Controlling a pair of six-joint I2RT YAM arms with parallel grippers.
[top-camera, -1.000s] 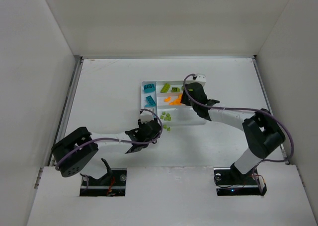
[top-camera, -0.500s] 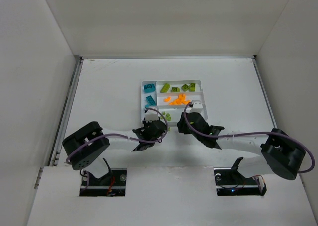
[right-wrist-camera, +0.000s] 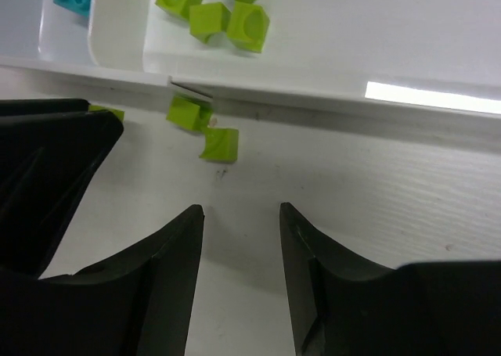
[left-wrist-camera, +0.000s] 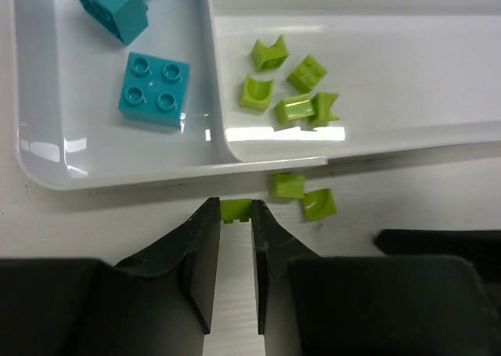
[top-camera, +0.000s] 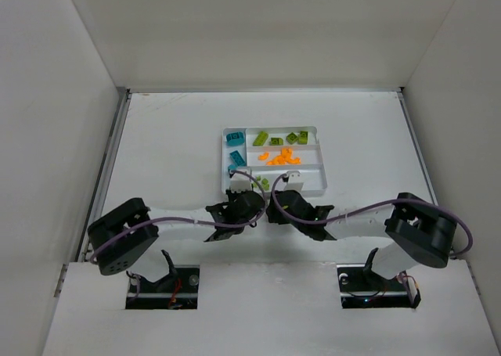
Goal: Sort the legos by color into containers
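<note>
My left gripper (left-wrist-camera: 233, 212) is shut on a lime green lego (left-wrist-camera: 236, 206) on the table, just in front of the white tray's near wall (left-wrist-camera: 274, 164). Two more lime legos (left-wrist-camera: 287, 185) (left-wrist-camera: 319, 203) lie loose on the table to its right. My right gripper (right-wrist-camera: 241, 215) stands open and empty a little short of that same pair (right-wrist-camera: 219, 145). In the containers, teal legos (left-wrist-camera: 155, 90) fill the crosswise section and lime ones (left-wrist-camera: 286, 86) lie in the nearest long section. From the top view, orange legos (top-camera: 280, 157) are in the middle section and lime ones (top-camera: 282, 139) in the far one.
Both grippers sit close together in front of the tray (top-camera: 315, 182), the left one's (top-camera: 249, 202) black body almost touching the right one (top-camera: 275, 203). White walls enclose the table on the left, back and right.
The right arm left the tray and came down to the table in front of it, beside the left gripper. The left jaws closed on the lime lego.
</note>
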